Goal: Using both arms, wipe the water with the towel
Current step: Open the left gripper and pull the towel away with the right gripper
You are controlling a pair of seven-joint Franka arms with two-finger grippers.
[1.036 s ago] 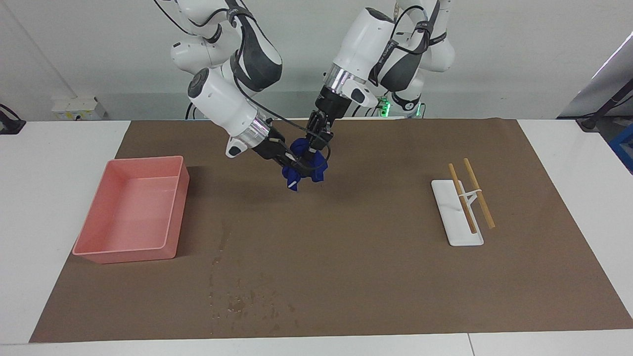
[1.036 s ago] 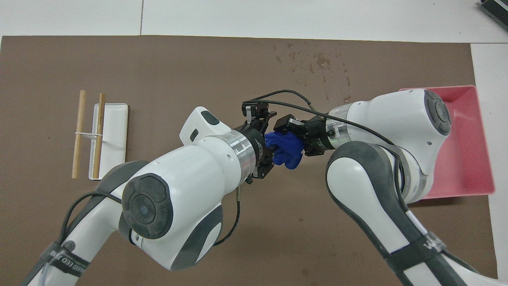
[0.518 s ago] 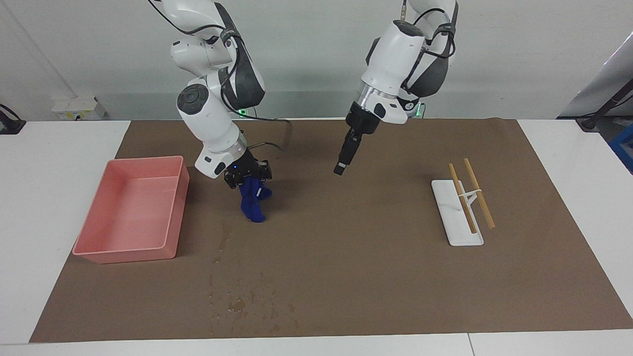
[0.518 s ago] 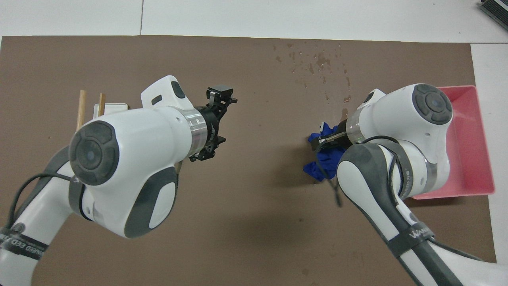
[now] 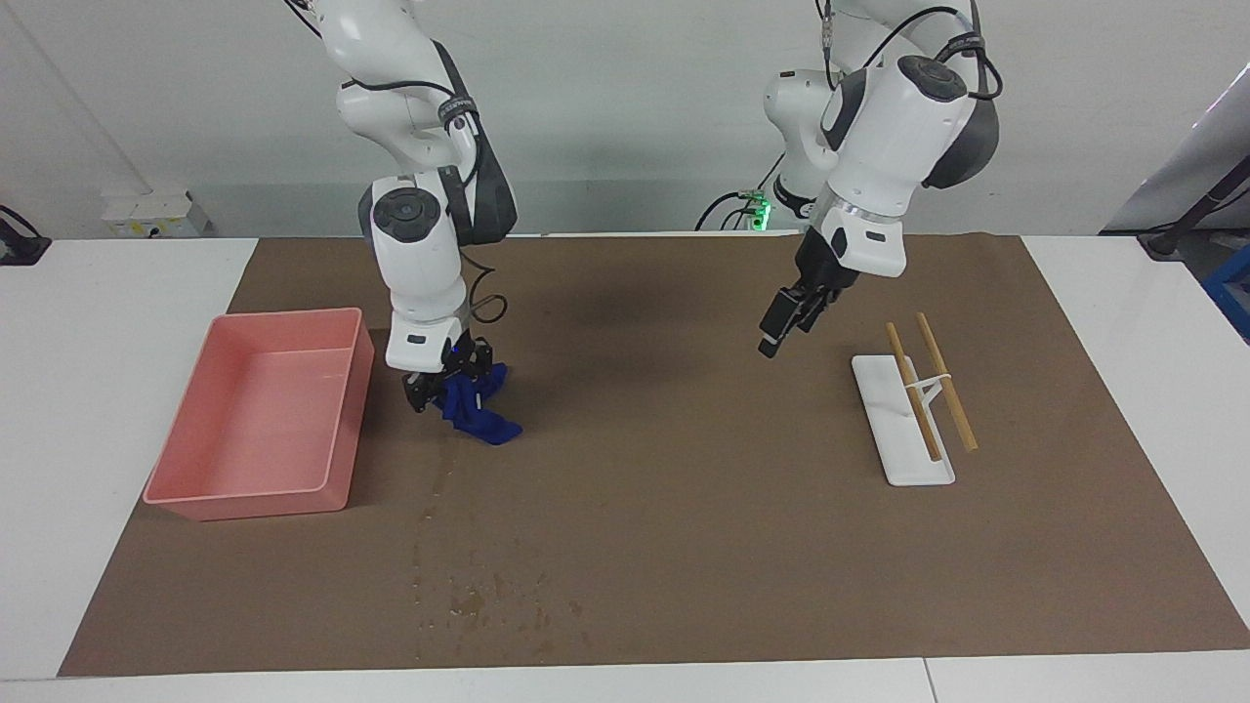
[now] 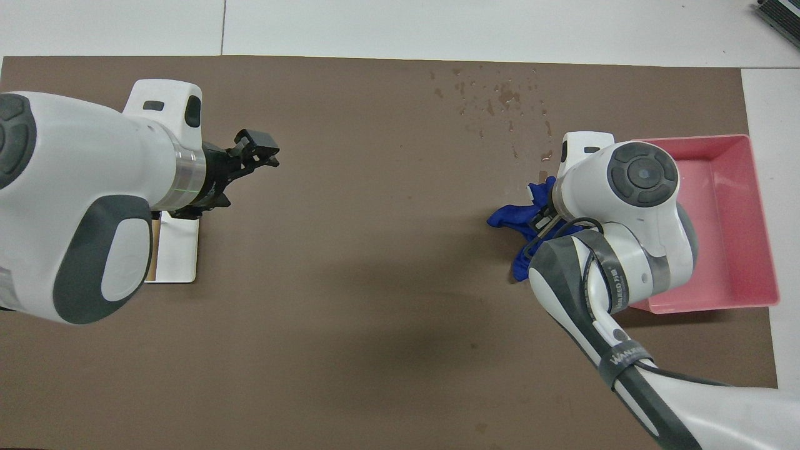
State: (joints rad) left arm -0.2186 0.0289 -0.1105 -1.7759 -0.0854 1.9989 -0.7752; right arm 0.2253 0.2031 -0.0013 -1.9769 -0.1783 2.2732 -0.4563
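Note:
The navy-blue towel (image 5: 485, 414) (image 6: 509, 215) hangs crumpled from my right gripper (image 5: 442, 384), which is shut on it beside the pink tray. The towel's lower end touches the brown mat (image 5: 703, 508). The water (image 5: 480, 600) (image 6: 502, 100) is a scatter of small shiny spots farther from the robots than the towel, with a thin trail (image 5: 437, 483) leading up toward the cloth. My left gripper (image 5: 773, 342) (image 6: 259, 149) hangs open and holds nothing, in the air over the mat beside the white rest. In the overhead view the right arm's wrist hides its gripper.
An empty pink tray (image 5: 244, 503) (image 6: 764, 219) sits at the right arm's end of the mat. A white rest (image 5: 903, 464) (image 6: 180, 256) with two tied wooden chopsticks (image 5: 945, 383) lies toward the left arm's end.
Both grippers held the towel together in the air. The left one let go and swung away toward the chopsticks; the right one carried the towel down to the mat beside the pink tray.

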